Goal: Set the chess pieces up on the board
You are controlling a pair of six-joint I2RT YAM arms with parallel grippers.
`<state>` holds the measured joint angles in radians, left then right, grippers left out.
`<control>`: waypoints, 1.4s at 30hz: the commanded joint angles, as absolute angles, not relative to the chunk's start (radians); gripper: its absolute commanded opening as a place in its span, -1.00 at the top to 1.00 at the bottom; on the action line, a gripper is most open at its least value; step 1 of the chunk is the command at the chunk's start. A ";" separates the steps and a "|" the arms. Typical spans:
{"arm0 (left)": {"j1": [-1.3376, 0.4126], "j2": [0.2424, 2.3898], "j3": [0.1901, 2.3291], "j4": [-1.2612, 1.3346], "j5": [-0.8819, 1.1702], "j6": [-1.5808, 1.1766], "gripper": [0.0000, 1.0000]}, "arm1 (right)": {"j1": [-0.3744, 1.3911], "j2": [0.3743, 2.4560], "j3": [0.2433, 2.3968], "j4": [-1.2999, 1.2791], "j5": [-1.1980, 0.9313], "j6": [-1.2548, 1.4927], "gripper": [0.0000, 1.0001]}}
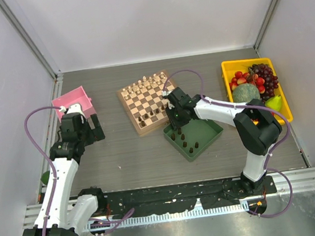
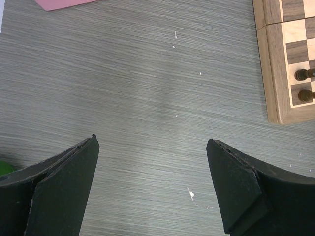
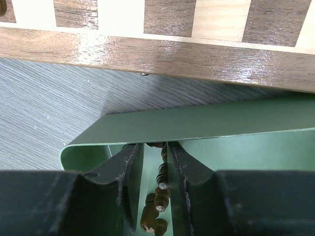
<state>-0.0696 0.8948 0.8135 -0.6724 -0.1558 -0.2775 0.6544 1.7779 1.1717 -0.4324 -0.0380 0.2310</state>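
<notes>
A: Left arm pose?
B: Folded at frame left by the pink box (image 1: 75,100). Left end effector (image 2: 152,142) hangs over the grey wood-grain table (image 2: 147,73), matte black fingers (image 2: 236,182) wide apart, nothing between them.
A: Right?
B: Reaching to centre. Right end effector (image 3: 155,147) is dipped into the smooth green tray (image 3: 197,125), just below the glossy checked board (image 1: 148,102). Fingers nearly together either side of the dark turned-wood chess pieces (image 3: 161,172); can't tell if they pinch.
A: Other pieces?
B: Several upright in the tray, a few on the board's lower rows.

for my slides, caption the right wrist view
Right tool straddles a dark chess piece inside the green tray, the board just beyond.
</notes>
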 commanded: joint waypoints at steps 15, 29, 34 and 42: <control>-0.063 0.900 0.857 -0.675 -0.149 -0.268 -0.98 | 0.657 1.727 1.226 -0.422 -0.003 0.216 0.52; -0.063 0.900 0.859 -0.678 -0.149 -0.268 -0.98 | 0.653 1.646 1.253 -0.463 -0.003 0.225 0.53; -0.063 0.900 0.857 -0.678 -0.149 -0.268 -0.98 | 0.655 1.608 1.272 -0.491 -0.020 0.233 0.52; -0.063 0.900 0.859 -0.676 -0.147 -0.268 -0.98 | 0.658 1.568 1.321 -0.511 -0.060 0.261 0.52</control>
